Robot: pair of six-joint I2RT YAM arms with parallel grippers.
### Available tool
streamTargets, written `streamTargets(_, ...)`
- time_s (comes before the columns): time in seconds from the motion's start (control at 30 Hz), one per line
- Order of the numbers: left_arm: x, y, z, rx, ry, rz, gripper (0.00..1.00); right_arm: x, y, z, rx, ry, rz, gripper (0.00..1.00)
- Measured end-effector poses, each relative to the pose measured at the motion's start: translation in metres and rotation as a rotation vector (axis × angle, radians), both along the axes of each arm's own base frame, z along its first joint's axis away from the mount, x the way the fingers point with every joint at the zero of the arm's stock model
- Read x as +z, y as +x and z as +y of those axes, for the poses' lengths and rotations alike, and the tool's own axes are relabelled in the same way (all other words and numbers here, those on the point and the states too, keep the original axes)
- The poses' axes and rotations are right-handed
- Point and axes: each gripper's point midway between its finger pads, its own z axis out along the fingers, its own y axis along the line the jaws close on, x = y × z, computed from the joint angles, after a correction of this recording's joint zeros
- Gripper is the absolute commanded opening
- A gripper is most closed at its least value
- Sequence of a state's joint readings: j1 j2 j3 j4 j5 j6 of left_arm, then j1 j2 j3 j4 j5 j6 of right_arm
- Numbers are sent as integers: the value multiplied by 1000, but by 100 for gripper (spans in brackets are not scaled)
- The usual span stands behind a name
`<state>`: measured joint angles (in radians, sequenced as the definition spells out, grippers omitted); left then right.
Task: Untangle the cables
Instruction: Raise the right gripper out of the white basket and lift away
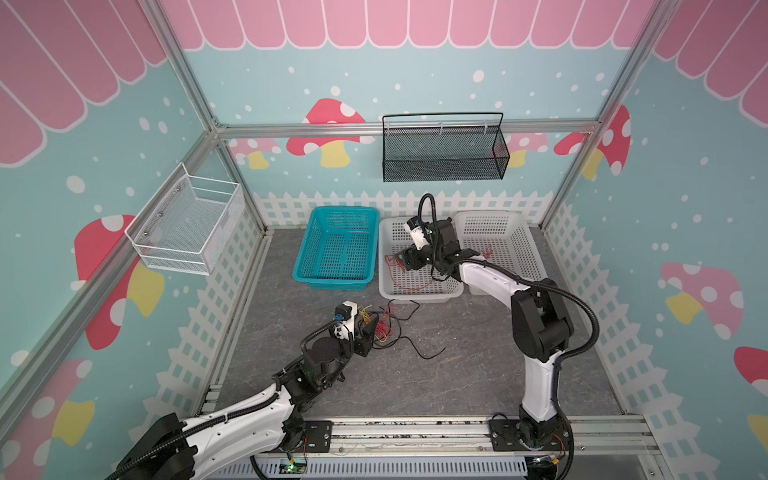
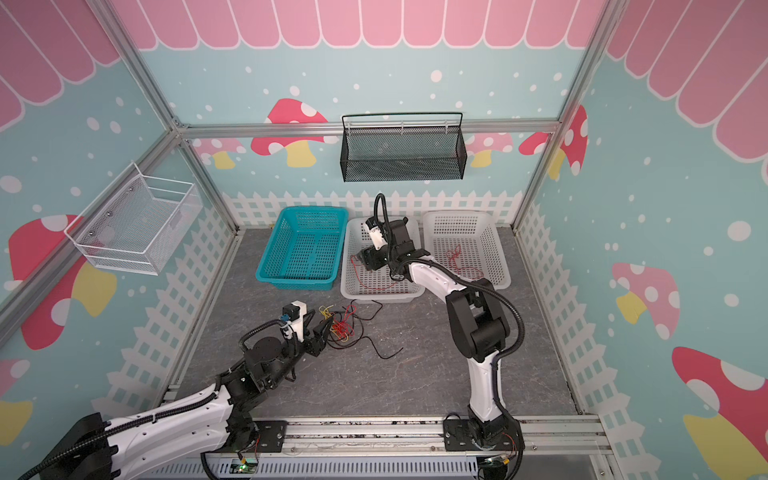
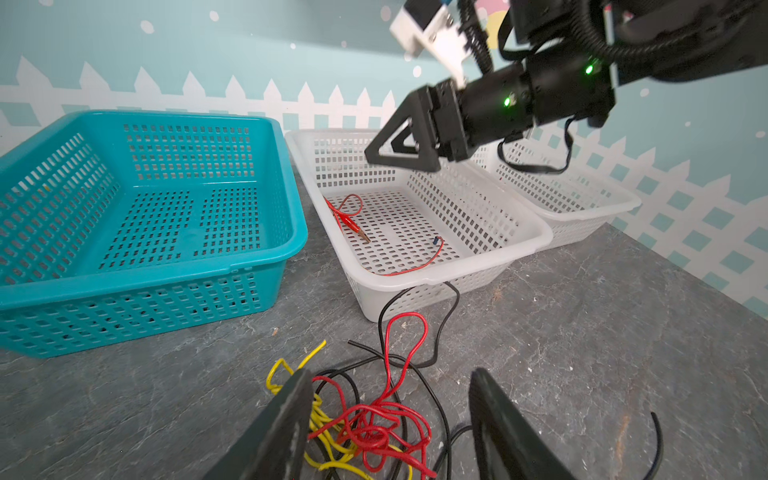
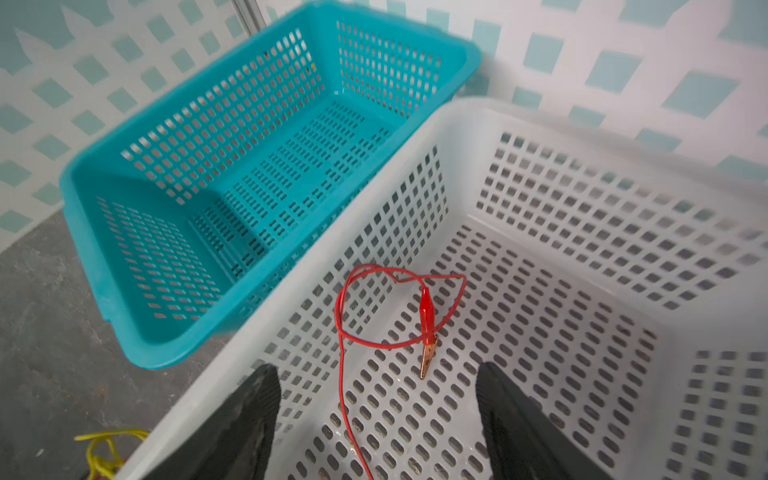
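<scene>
A knot of red, yellow and black cables [image 1: 383,328] [image 2: 341,328] [image 3: 374,419] lies on the grey table. My left gripper [image 1: 371,334] [image 2: 322,334] [image 3: 390,382] is well above it, open, with the knot below its fingers and no wire pinched. One black cable [image 1: 428,355] trails off to the right. My right gripper [image 1: 401,259] [image 2: 363,259] [image 4: 378,370] hangs open and empty over the middle white basket [image 1: 415,293] [image 4: 540,199]. A red cable [image 4: 340,332] [image 3: 347,216] with a crocodile clip lies loose on that basket's floor.
A teal basket [image 1: 336,249] stands left of the middle white one. The right white basket [image 1: 511,232] holds another red cable [image 2: 455,257]. A black mesh basket [image 1: 444,149] hangs on the back wall, a white wire basket [image 1: 187,224] on the left wall.
</scene>
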<state>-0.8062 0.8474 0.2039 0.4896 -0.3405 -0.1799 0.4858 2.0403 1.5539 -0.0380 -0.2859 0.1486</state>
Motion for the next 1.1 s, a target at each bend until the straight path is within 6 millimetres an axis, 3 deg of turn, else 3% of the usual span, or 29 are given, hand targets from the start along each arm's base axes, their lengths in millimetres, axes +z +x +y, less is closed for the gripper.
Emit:
streamTargets(0.1, 0, 0, 2, 6, 0, -1, 60, -31, 0, 3, 16, -29, 56, 81)
streamTargets(0.2, -1, -1, 3, 9, 2, 0, 60, -45, 6, 7, 30, -45, 72, 82)
streamTargets(0.43, -1, -2, 7, 19, 2, -2, 60, -43, 26, 26, 58, -52, 28, 82)
streamTargets(0.63, 1, -4, 11, 31, 1, -5, 60, -53, 41, 36, 57, -71, 20, 70)
streamTargets(0.87, 1, -5, 16, 41, 0, -7, 60, -77, 39, 30, 42, -113, 64, 37)
streamTargets(1.03, -1, -5, 16, 41, 6, -2, 60, -80, 40, 29, 33, -116, 72, 3)
streamTargets(1.1, -2, -5, 16, 42, 8, 0, 60, -80, 40, 29, 35, -121, 67, 0)
